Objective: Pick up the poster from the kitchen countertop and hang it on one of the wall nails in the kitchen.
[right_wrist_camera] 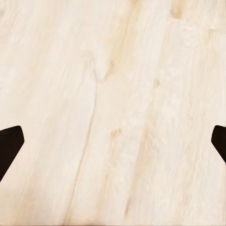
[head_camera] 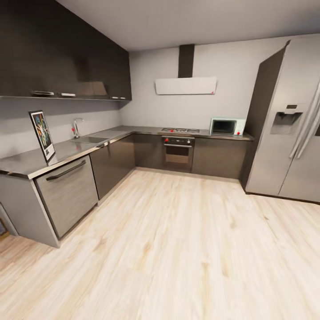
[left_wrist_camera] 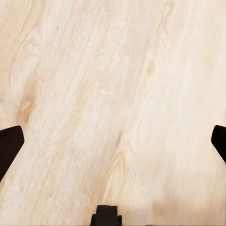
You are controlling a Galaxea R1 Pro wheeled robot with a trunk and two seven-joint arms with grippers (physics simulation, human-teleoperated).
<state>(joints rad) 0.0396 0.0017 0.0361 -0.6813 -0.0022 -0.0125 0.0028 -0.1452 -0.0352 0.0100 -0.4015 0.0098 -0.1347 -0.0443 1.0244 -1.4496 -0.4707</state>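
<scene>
The kitchen countertop (head_camera: 66, 153) — grey, with a pale front edge — carries the poster (head_camera: 42, 135), upright near that edge.

Poster (head_camera: 42, 135) upright on the kitchen countertop (head_camera: 26, 162) at frame left, tap (head_camera: 76, 127) and sink (head_camera: 90, 139) behind it, hob (head_camera: 180, 130) and microwave (head_camera: 227, 126) at centre back, fridge (head_camera: 286, 120) at right.

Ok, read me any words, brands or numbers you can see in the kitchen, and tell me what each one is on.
None can be read.
Poster: dark artwork in a white border, any lettering too small to read.
Fridge: small display above the dispenser, blurred.
Microwave: no legible label.
Oven: one red spot at the left, no legible markings.
</scene>
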